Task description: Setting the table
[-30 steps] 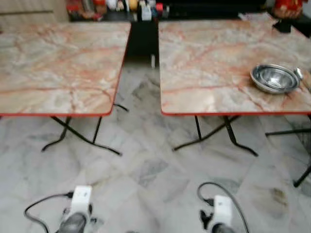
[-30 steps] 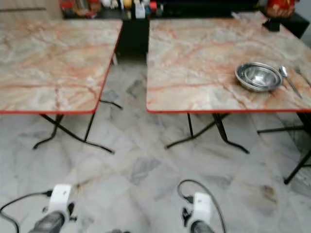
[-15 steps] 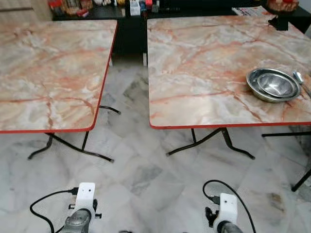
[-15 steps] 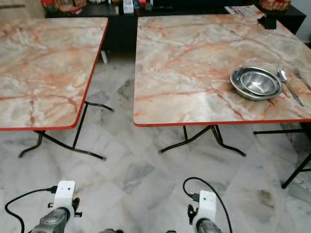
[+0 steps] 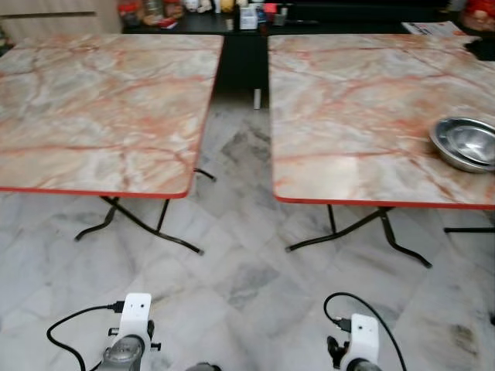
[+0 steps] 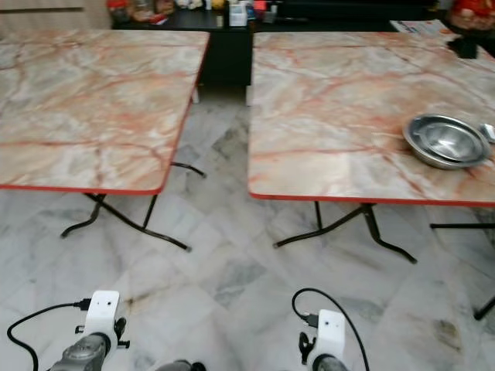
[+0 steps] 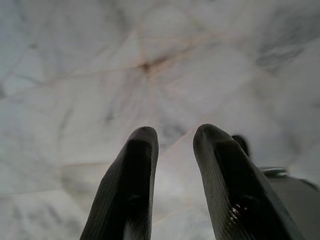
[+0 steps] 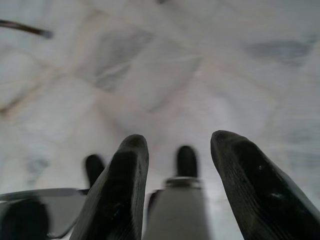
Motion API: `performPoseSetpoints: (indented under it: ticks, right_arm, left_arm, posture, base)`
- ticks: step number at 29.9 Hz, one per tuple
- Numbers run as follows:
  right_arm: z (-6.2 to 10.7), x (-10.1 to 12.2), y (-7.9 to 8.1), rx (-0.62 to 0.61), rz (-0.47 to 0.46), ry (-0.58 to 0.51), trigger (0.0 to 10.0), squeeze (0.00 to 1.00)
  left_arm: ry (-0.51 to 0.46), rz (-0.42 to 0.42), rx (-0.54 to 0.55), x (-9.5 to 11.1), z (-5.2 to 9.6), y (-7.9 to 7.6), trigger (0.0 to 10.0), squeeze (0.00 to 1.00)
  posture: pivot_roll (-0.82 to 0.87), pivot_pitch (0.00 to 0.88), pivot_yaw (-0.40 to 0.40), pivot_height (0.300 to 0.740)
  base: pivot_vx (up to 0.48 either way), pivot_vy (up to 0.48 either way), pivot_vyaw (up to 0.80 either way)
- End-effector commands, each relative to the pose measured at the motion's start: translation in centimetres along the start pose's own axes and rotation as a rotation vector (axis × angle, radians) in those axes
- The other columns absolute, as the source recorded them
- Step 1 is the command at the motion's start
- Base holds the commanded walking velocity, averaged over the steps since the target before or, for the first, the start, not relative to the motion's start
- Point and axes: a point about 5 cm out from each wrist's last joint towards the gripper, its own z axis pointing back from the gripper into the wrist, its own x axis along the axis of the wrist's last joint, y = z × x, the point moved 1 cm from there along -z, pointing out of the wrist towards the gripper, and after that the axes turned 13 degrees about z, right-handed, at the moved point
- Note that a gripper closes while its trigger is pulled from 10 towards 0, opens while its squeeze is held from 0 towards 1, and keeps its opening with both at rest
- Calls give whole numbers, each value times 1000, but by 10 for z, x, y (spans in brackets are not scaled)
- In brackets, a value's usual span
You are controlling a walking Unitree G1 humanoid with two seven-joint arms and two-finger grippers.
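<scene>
On the right table (image 6: 340,116) sits a steel bowl (image 6: 446,141) (both tools (image 7: 172,150) (image 8: 177,150) hang apart, empty)

Two square folding tables with pinkish marble-look tops and red edging sit side by side, the left table (image 5: 108,108) and the right table (image 5: 371,116), a narrow gap between them. Black crossed metal legs underneath. Floor (image 5: 232,270) is grey-white marble tile. Along the top of the frame there's a dark cabinet (image 5: 240,54) with some blurry bottles on it.
</scene>
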Motion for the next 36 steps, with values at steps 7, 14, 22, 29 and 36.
performPoseSetpoints:
  ticks: [7,14,22,29,36]
  right_arm:
    - [1,-6,1,-2,-7,11,10000,0]
    - [2,-8,3,6,3,18,10000,0]
    - [2,-11,4,9,2,23,10000,0]
    - [2,-12,5,12,3,26,10000,0]
    - [2,-8,7,16,1,16,10000,0]
  left_arm:
    - [41,-26,16,-9,2,9,10000,0]
    - [49,-34,25,-11,3,11,10000,0]
    - [52,-48,28,-12,3,14,10000,0]
    - [54,-55,28,-12,3,15,10000,0]
    - [48,-52,31,-9,2,15,10000,0]
  posture:
    - [48,132,48,740]
    - [50,120,48,740]
    - [49,96,56,740]
    - [59,86,58,740]
    - [61,111,58,740]
  base:
    - [0,408,0]
    - [0,470,0]
    - [0,480,0]
    - [0,480,0]
    - [0,480,0]
